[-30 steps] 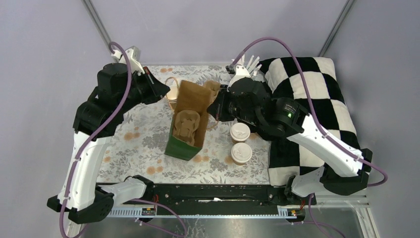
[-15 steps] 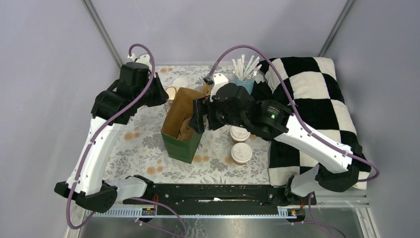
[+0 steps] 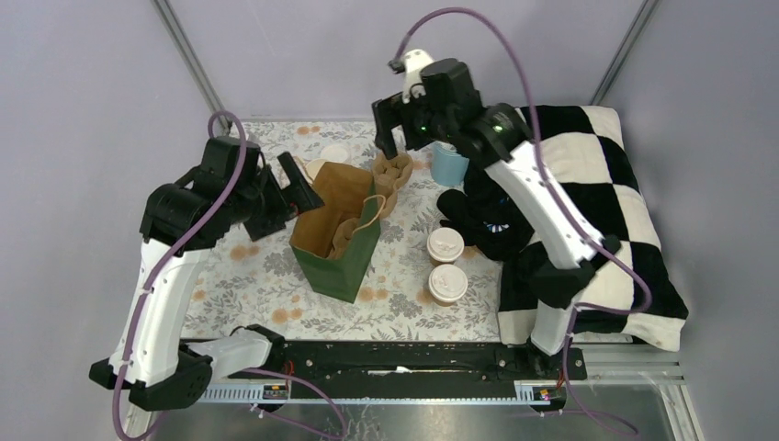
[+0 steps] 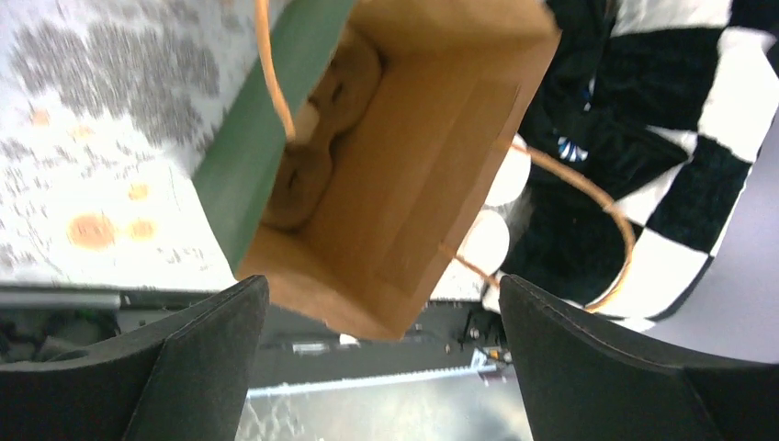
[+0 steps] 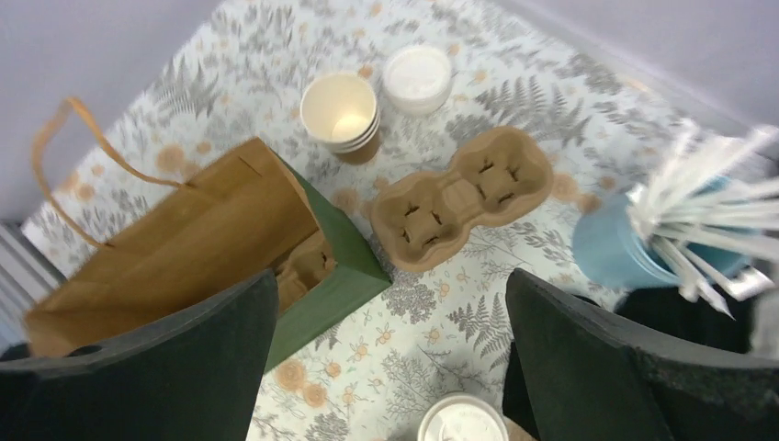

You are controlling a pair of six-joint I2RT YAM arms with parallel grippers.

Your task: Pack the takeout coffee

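- The left arm bends in over the mat's left side. The left gripper (image 3: 303,187) hangs just beside the green paper bag (image 3: 342,265), fingers spread wide and empty.
- A pulp carrier (image 4: 317,119) lies deep in the bag (partly shadowed).
- The far lidded cup (image 3: 445,245) and the near lidded cup (image 3: 448,283) stand just right of the bag, outside it.
- The right arm is raised high over the far edge. The right gripper (image 5: 390,367) gapes wide and empty, and its arm half hides the blue straw cup (image 3: 447,165).

I see a green paper bag (image 3: 342,268) sitting open on the floral-covered counter (image 3: 248,276), with a moulded-pulp cup carrier (image 4: 317,129) inside it. A second pulp carrier (image 5: 462,197) lies just behind the bag, and a light-blue cup of white straws (image 5: 608,250) stands beyond that. A black-and-white checked blanket (image 3: 597,175) lies to the bag's right.
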